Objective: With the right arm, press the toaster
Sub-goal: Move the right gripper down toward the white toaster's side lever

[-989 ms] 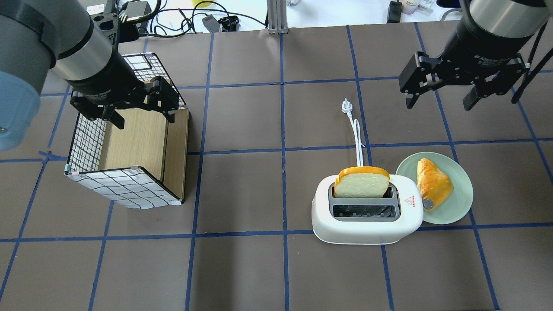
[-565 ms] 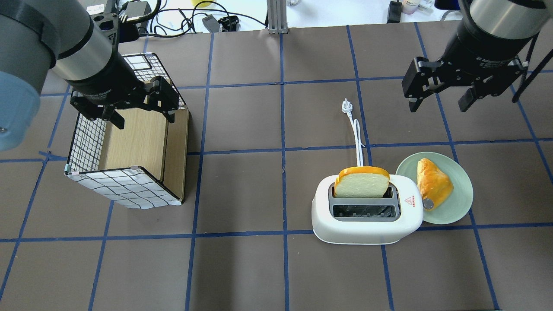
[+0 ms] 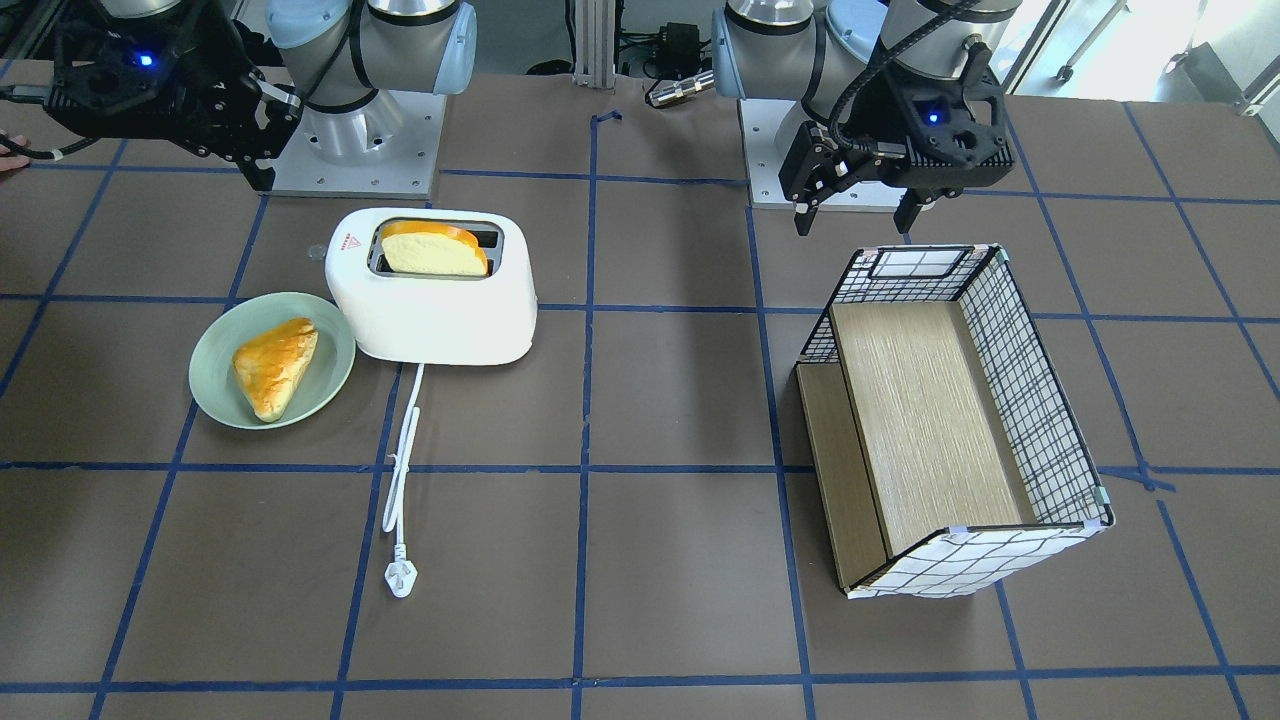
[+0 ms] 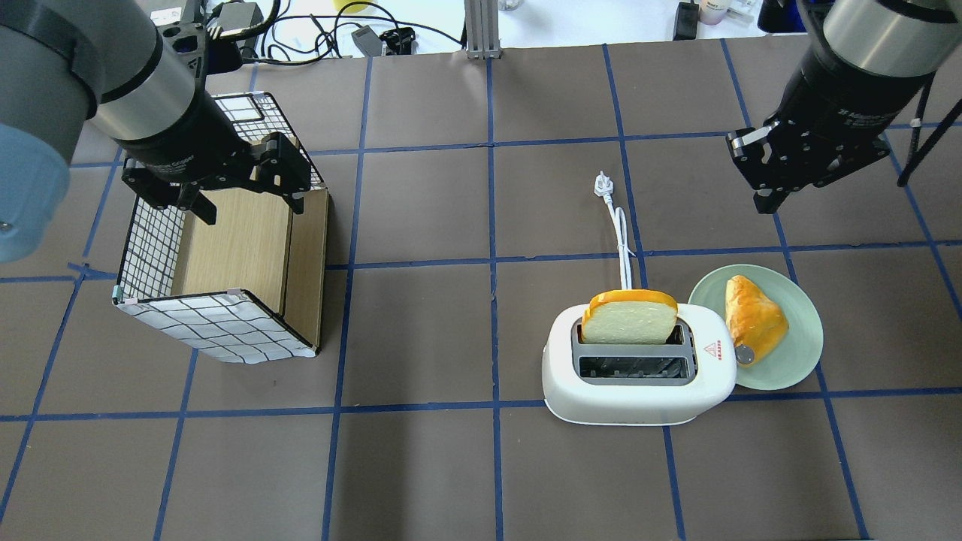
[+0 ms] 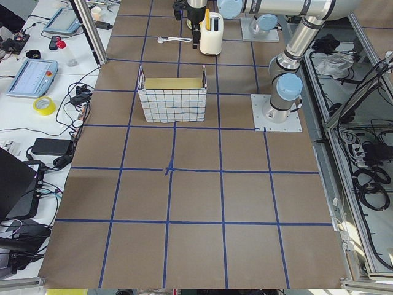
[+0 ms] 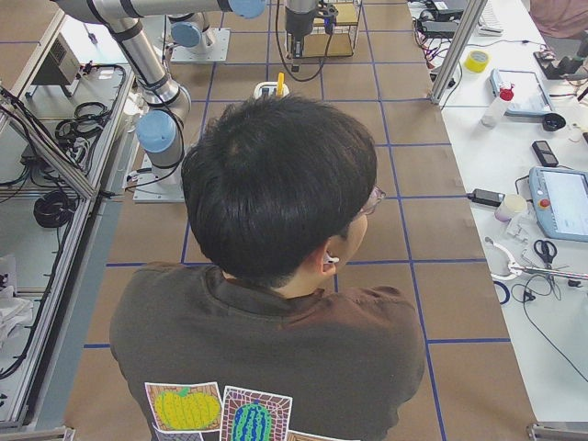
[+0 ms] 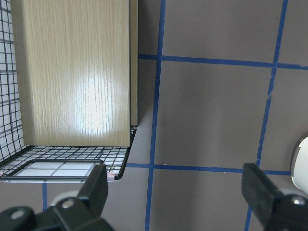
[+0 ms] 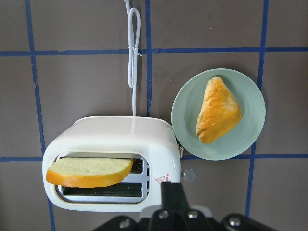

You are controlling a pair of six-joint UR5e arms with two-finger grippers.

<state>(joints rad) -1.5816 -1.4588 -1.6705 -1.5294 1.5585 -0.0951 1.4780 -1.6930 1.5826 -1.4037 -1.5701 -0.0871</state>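
The white toaster [image 4: 639, 387] stands right of the middle in the top view, but left of it in the front view [image 3: 440, 320] and the right wrist view [image 8: 110, 139]. A bread slice [image 4: 630, 319] stands in its far slot. A small silver lever knob [image 4: 744, 355] sticks out at the end beside the plate. My right gripper [image 4: 770, 199] is shut and empty, in the air beyond and right of the toaster; its closed fingertips [image 8: 171, 192] point near the toaster's knob end. My left gripper [image 4: 248, 204] is open and empty over the basket's far end.
A green plate [image 4: 797, 368] with a pastry [image 4: 754, 315] touches the toaster's right end. The toaster's cord and plug [image 4: 601, 184] run away across the table. A wire basket with a wooden insert [image 4: 225, 323] lies at the left. A person [image 6: 276, 211] fills the exterior right view.
My right gripper has shut its fingers, turned about its wrist and shifted a little toward the toaster. The left arm, toaster, bread and plate have not moved.
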